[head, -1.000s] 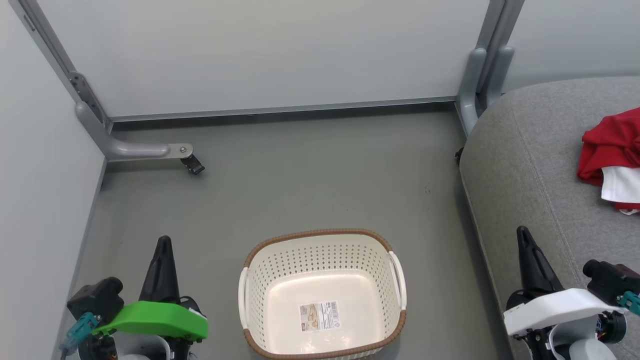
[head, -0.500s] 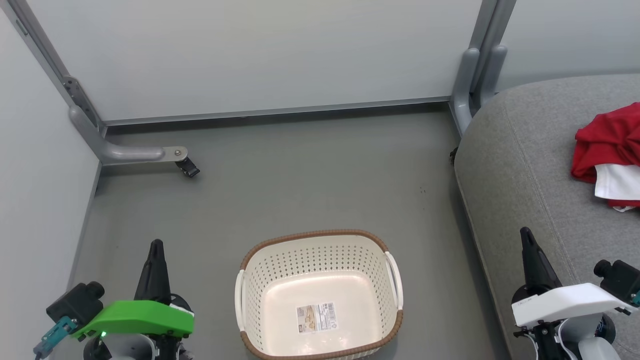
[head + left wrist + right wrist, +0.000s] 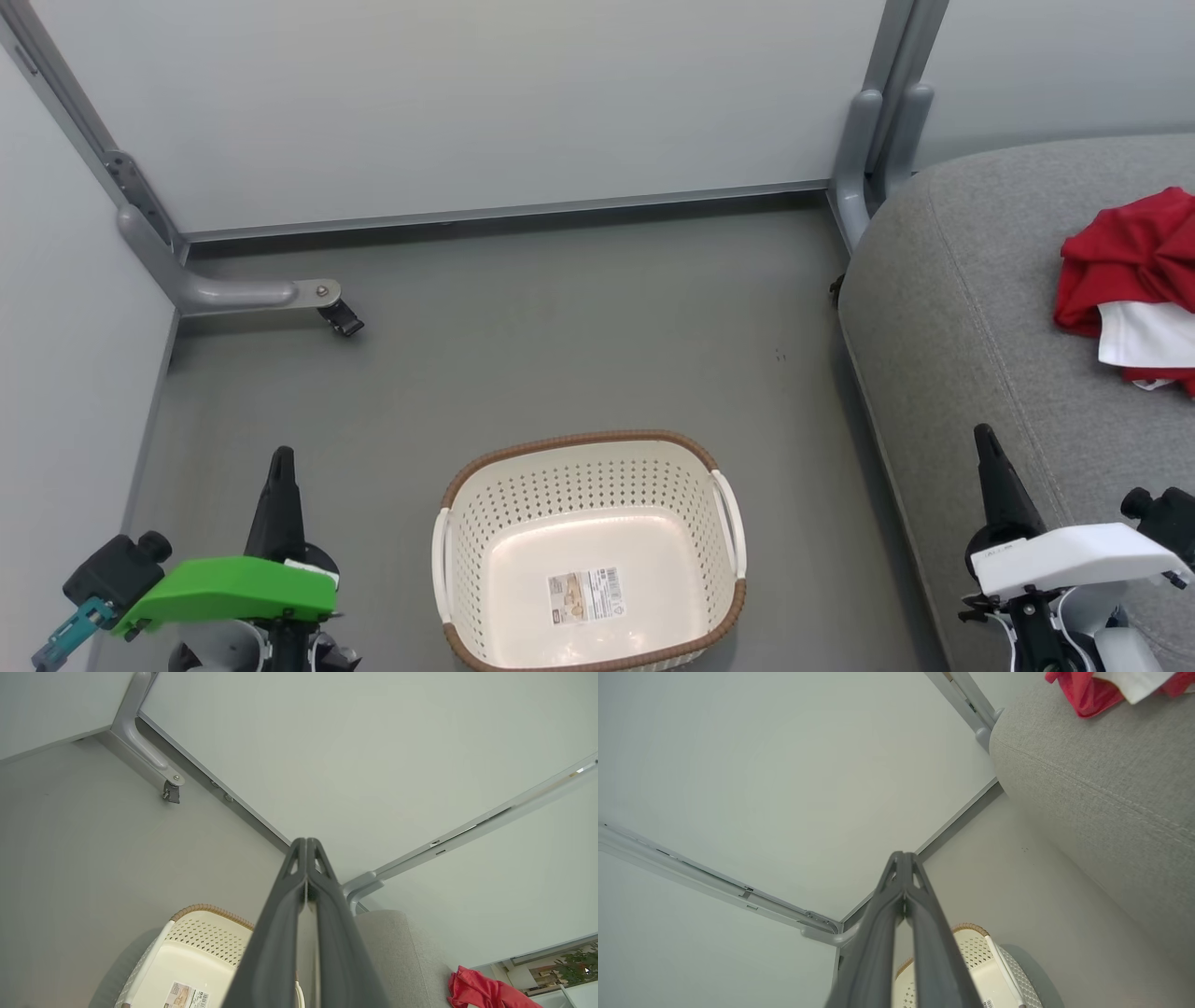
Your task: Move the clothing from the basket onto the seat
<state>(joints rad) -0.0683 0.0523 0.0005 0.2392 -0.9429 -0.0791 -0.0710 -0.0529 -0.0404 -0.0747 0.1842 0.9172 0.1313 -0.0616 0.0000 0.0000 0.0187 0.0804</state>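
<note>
Grey floor [image 3: 560, 327], basket [image 3: 579, 437] bottom center. Clothing [image 3: 1120, 252] piled on seat [image 3: 971, 308], upper right edge. Left gripper [image 3: 280, 455] lower left, right gripper [image 3: 982, 435] lower right, both clenched, fingers pressed together, grasping nothing.

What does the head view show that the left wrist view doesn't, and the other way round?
Extra in the head view: the right gripper, shut, and the whole rim of the basket. Extra in the left wrist view: a green plant beyond the panels. Shared: the shut left gripper, the empty basket with its label sticker, the red clothing lying on the seat, and the panel's caster foot.
</note>
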